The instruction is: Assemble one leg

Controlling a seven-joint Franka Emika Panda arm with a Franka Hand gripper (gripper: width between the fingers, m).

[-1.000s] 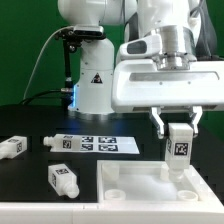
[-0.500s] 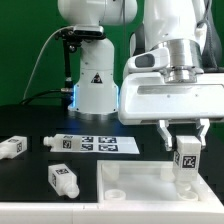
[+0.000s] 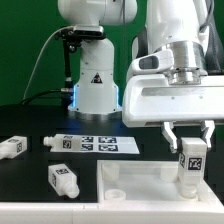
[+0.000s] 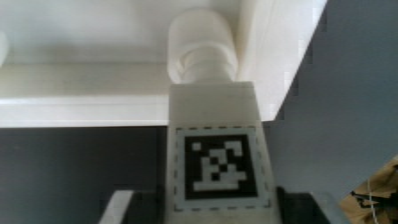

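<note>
Black table (image 3: 25, 188), green backdrop (image 3: 25, 40). Nearest lies the white square panel (image 3: 140, 186). The hand (image 3: 190, 143) pinches a tagged leg (image 3: 191, 166) upright at the panel's corner on the exterior view's right. A loose leg (image 3: 63, 178) lies beside the panel, and the marker board (image 3: 100, 144) is beyond it.
</note>
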